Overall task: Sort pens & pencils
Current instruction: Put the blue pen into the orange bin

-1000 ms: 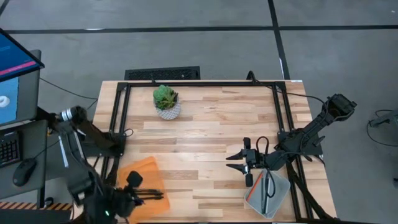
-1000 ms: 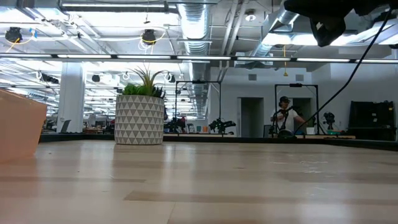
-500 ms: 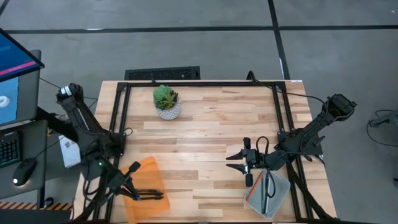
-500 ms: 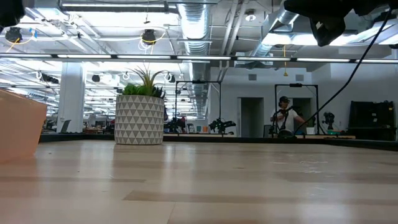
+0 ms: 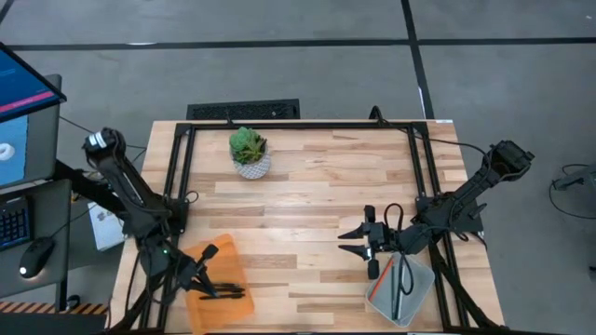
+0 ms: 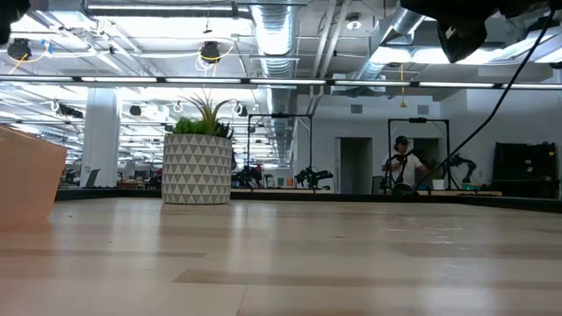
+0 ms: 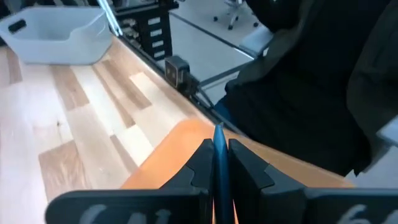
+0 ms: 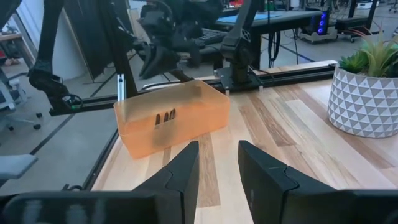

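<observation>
My left gripper (image 5: 198, 272) hovers over the orange bin (image 5: 223, 253) at the table's near left and is shut on a dark blue pen (image 7: 218, 142). Black pens (image 5: 226, 291) lie inside that bin and show as dark sticks (image 8: 165, 117) through its wall (image 8: 186, 124). My right gripper (image 5: 346, 241) is open and empty, level above the table beside the clear bin (image 5: 416, 279) at the near right. An orange pencil (image 5: 378, 283) and a dark stick (image 5: 399, 279) lie in the clear bin. My left gripper pinches the blue pen between its two fingers (image 7: 200, 163). The pen's shaft (image 7: 218, 152) runs along the fingers and its end (image 7: 218, 129) sticks out past the fingertips. It is lifted clear above the orange bin (image 7: 180, 144).
A potted plant (image 5: 250, 152) in a white patterned pot (image 6: 198, 168) stands at the far left of the table. A black frame (image 5: 298, 126) edges the table. The wide middle of the wooden top (image 5: 307, 205) is bare. A person (image 6: 402, 167) stands far off in the room.
My left arm has swung round from the table's near edge, its upper joints rising toward the far side, while its gripper has stayed over the orange bin. My right arm has kept still.
</observation>
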### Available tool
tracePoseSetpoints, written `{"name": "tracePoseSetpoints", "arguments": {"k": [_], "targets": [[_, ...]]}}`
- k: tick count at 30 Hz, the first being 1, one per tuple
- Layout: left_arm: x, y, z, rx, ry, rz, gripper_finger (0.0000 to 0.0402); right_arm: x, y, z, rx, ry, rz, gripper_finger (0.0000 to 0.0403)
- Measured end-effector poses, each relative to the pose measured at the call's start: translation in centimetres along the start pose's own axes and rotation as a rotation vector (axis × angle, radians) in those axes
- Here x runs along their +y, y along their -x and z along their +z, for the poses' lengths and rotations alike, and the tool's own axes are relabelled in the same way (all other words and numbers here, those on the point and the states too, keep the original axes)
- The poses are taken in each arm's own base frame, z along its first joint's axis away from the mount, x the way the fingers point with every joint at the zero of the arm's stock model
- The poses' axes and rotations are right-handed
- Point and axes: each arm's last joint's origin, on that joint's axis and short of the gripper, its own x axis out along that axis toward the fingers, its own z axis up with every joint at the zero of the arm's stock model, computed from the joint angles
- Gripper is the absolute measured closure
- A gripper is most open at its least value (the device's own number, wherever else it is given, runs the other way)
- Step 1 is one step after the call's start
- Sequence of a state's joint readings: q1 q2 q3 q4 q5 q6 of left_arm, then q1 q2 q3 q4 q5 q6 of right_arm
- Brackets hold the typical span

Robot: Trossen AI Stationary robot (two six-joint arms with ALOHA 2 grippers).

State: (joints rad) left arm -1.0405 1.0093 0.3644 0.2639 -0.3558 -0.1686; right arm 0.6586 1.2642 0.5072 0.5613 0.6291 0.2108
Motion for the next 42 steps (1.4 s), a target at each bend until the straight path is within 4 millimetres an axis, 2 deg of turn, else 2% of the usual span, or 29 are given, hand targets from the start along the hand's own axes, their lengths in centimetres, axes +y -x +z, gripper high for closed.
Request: {"name": "tracePoseSetpoints", "arguments": {"k": [9,16,24,42], "targets": [[1.5,-0.7,-2.4,-0.030,0.066,0.023,0.0388,0.0,0.0,0.0,0.004,0.003,-0.001,0.0269],[1.6,-1.2,-3.8,-0.042,0.117,-0.021,0.0388,0.0,0.0,-0.1,0.009,0.007,-0.002,0.0269],[1.6,-1.4,-4.1,-0.016,0.215,-0.037,0.0368,0.0,0.0,-0.1,0.012,0.009,-0.002,0.0269],[1.6,-1.4,-3.6,-0.070,0.233,-0.010,0.0361,0.0,0.0,-0.1,0.012,0.009,-0.002,0.0269]]}}
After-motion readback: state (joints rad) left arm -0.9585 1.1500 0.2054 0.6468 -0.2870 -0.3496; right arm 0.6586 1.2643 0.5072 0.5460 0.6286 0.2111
